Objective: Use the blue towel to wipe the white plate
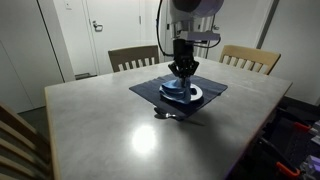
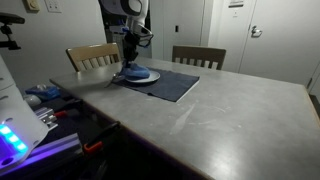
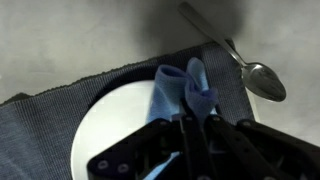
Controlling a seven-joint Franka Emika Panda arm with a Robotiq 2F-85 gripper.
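Note:
The white plate lies on a dark placemat. It shows in both exterior views. My gripper is shut on the blue towel and holds part of it up off the plate. In both exterior views the gripper stands upright right over the plate, with the towel bunched under it.
A metal spoon lies on the placemat's edge to the right of the plate, also seen in an exterior view. Two wooden chairs stand behind the table. Equipment with cables sits beside the table.

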